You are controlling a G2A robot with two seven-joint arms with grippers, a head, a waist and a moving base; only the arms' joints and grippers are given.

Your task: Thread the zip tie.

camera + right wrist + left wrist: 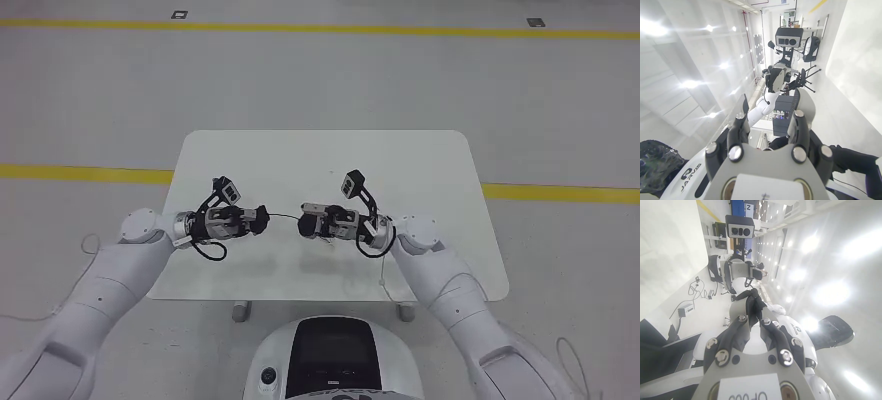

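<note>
Both arms hang side by side over the white table (330, 160), tips facing each other a short gap apart. A thin dark zip tie (285, 216) spans that gap. My left gripper (262, 219) is shut on one end of it; in the left wrist view its black pads (754, 298) are pressed together. My right gripper (303, 223) is at the tie's other end. In the right wrist view that gripper (771, 98) stands open with a wide gap between its fingers (745, 102), and I cannot make out the tie there.
The table's front edge (330, 298) lies just below the grippers. Bare tabletop stretches behind them toward the far edge. A yellow floor line (80, 173) runs past the table on both sides.
</note>
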